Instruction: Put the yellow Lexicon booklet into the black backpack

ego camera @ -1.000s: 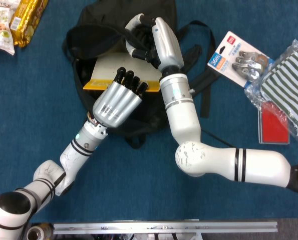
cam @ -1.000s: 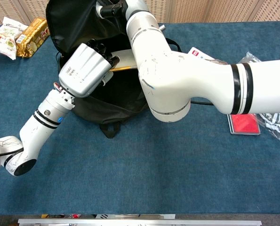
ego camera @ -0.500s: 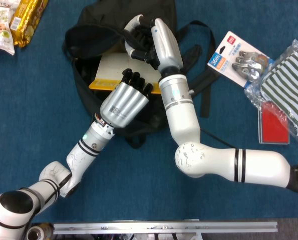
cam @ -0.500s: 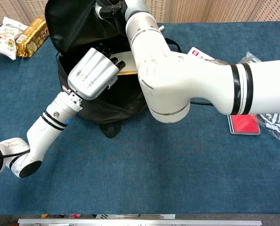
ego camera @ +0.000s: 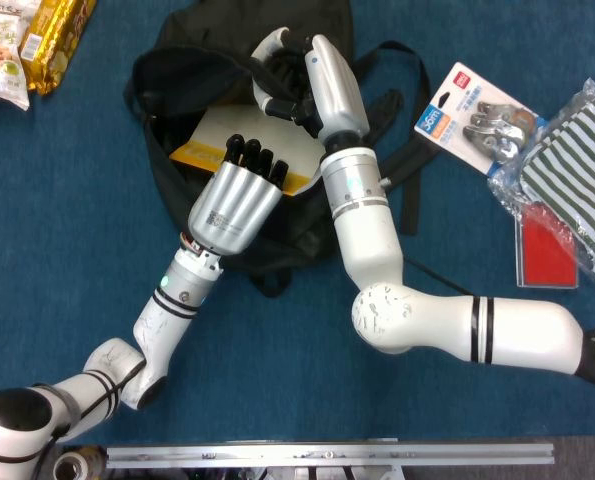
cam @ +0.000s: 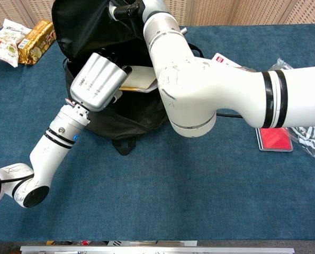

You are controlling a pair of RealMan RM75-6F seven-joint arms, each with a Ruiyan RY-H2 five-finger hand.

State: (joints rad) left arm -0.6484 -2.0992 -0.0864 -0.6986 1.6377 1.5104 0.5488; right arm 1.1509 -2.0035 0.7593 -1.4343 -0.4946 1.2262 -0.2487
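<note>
The black backpack (ego camera: 192,70) lies at the table's far middle with its mouth held open. My right hand (ego camera: 289,75) grips the upper edge of the opening and keeps the flap raised; in the chest view the same right hand (cam: 126,9) is at the top of the backpack (cam: 88,24). My left hand (ego camera: 232,200) holds the yellow Lexicon booklet (ego camera: 209,135), its fingers curled over the near edge. The booklet lies tilted inside the mouth, pale cover up and yellow edge toward me. From the chest, the left hand (cam: 96,82) hides part of the booklet (cam: 141,78).
Snack packets (ego camera: 2,50) and a gold packet (ego camera: 57,30) lie far left. To the right are a blister pack of metal hardware (ego camera: 477,115), a striped pouch (ego camera: 577,170) and a red card (ego camera: 547,250). The backpack's straps (ego camera: 409,150) trail right of my right forearm.
My left hand has shifted and turned with the booklet, which now lies slanted and further right within the opening. The right hand keeps its grip on the backpack's edge.
</note>
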